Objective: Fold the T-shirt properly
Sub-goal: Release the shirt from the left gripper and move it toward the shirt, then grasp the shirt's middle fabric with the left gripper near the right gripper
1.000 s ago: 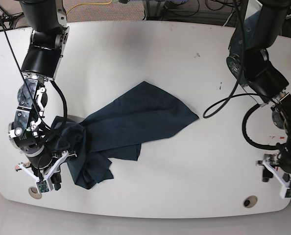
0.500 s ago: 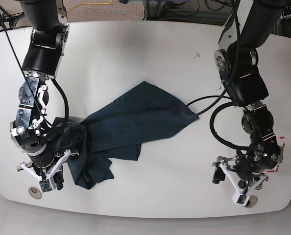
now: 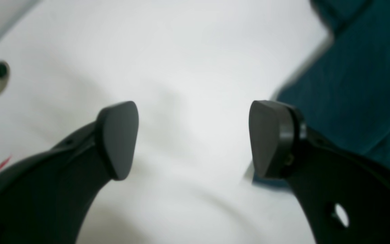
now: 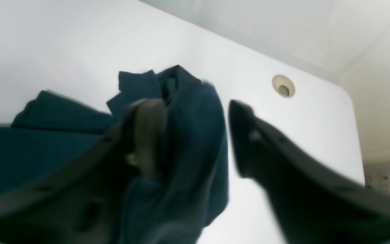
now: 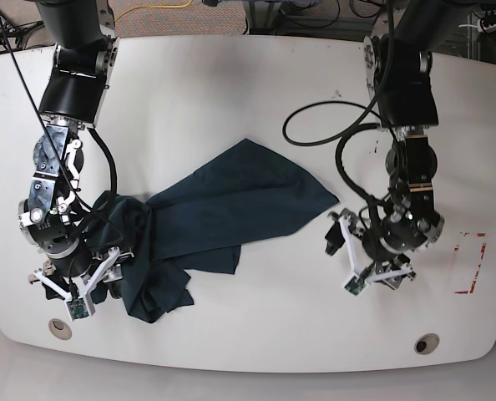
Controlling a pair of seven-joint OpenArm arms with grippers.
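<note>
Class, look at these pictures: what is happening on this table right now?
A two-armed robot is working on a dark T-shirt lying crumpled and unfolded on a white table. The right gripper sits at the bunched end, jaws parted with cloth between them. The left gripper is open over bare table beside the shirt's other corner, holding nothing.

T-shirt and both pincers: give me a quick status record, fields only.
garment: T-shirt, crumpled, not folded, spread diagonally on the table
left pincer: open, empty, over bare table just off the shirt's edge
right pincer: jaws parted, a bunched fold of shirt between them
grip: cannot tell if the right fingers are touching the cloth
other: cable hole near the table's front edge
</note>
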